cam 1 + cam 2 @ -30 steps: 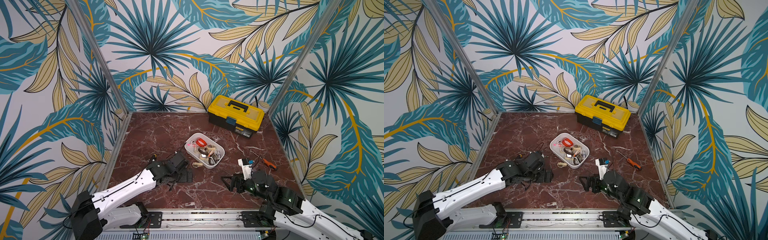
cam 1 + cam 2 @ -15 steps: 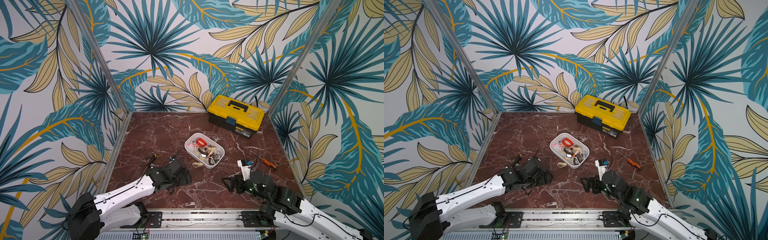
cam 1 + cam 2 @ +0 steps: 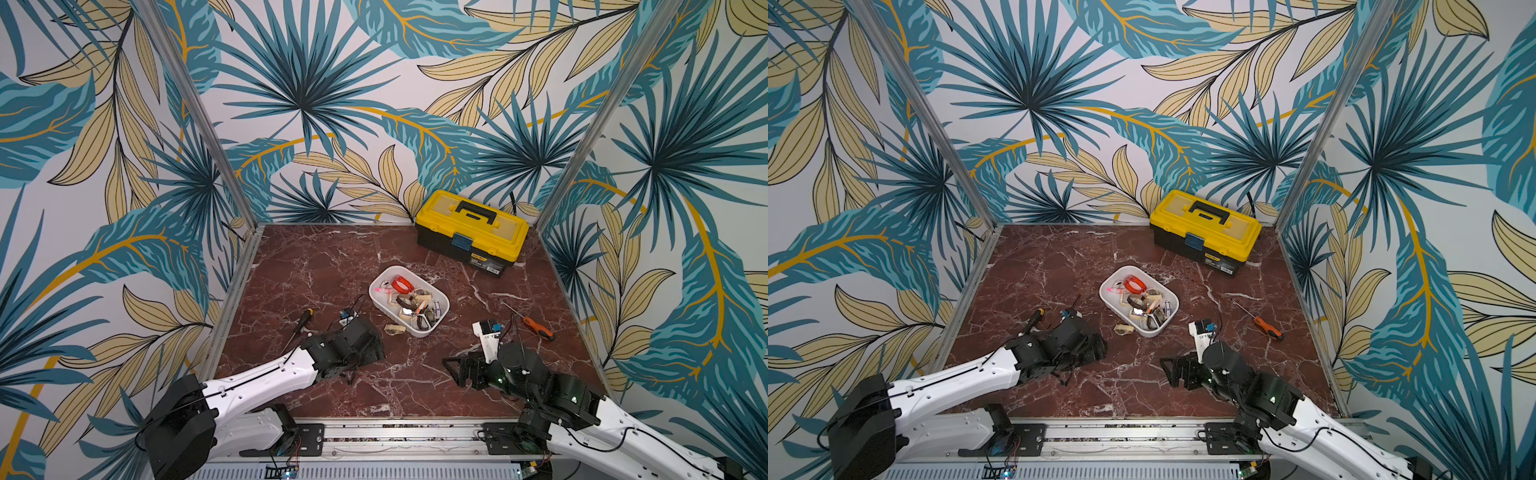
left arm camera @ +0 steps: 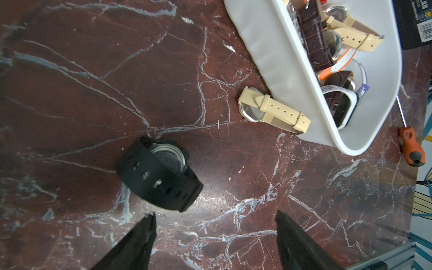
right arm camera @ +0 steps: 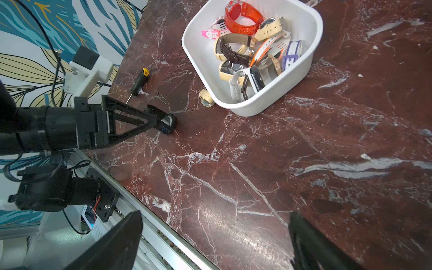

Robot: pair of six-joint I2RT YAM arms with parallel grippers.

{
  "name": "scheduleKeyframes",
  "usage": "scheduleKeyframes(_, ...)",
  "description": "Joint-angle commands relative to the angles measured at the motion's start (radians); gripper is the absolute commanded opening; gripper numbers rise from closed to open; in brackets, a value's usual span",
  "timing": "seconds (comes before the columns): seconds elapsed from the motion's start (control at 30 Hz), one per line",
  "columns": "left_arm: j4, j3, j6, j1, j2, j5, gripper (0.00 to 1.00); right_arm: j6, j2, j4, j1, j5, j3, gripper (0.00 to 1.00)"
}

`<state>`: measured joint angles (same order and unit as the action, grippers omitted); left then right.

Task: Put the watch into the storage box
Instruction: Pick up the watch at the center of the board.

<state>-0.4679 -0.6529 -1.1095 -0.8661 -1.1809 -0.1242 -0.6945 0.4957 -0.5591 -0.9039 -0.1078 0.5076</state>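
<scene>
Left hand (image 4: 214, 215): our fingers stand apart and hold nothing, low over the tabletop (image 4: 93, 70) on the robot's side of the storage box (image 4: 264, 46).
Black watch (image 4: 159, 173): it lies on the tabletop just ahead of our fingertips, nearer one finger than the other. It is outside the storage box and apart from it.
Long axis: the buckled strap loop runs aslant to the line between our fingers. We judge a small shift is needed to straddle it.
Nearer arm: the left. Our right hand (image 5: 215, 215), also spread and empty, waits well apart from the storage box.
Beige watch (image 4: 273, 112): it sits just beside the storage box's near wall, between the black watch and the box. We judge a lifted carry clears it.
Storage box contents: many watches are already inside.
Farther: an orange screwdriver (image 4: 411, 149) lies past one end of the storage box and a yellow toolbox (image 3: 469, 232) stands behind it. Neither bars our way.
</scene>
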Motion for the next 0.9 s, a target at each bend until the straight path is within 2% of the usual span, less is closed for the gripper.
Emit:
scheduleKeyframes(0.0, 0.037, 0.020, -0.003, 0.001, -0.012, -0.025, 0.82, 0.015, -0.002, -0.012, -0.004, -0.006, -0.007, 1.00)
scheduleKeyframes(0.2, 0.075, 0.032, -0.004, 0.002, -0.014, -0.090, 0.73, 0.018, 0.000, 0.000, -0.005, -0.002, -0.011, 1.00)
scheduleKeyframes(0.3, 0.116, 0.029, 0.045, 0.003, -0.036, -0.118, 0.66, 0.025, 0.007, 0.008, -0.005, -0.007, -0.014, 1.00)
scheduleKeyframes(0.37, 0.104, 0.011, 0.077, 0.007, -0.062, -0.139, 0.57, 0.034, 0.017, 0.005, -0.004, -0.010, -0.009, 1.00)
scheduleKeyframes(0.43, 0.083, -0.004, 0.100, 0.015, -0.082, -0.133, 0.50, 0.036, 0.027, 0.001, -0.004, -0.010, -0.002, 1.00)
scheduleKeyframes(0.6, 0.088, -0.006, 0.145, 0.042, -0.118, -0.099, 0.42, 0.037, 0.042, 0.006, -0.004, -0.012, -0.002, 1.00)
scheduleKeyframes(0.73, 0.079, -0.030, 0.179, 0.053, -0.150, -0.076, 0.27, 0.036, 0.057, 0.016, -0.005, -0.009, 0.000, 1.00)
scheduleKeyframes(0.87, 0.043, -0.049, 0.220, 0.062, -0.158, -0.088, 0.24, 0.035, 0.069, 0.016, -0.004, -0.009, 0.005, 1.00)
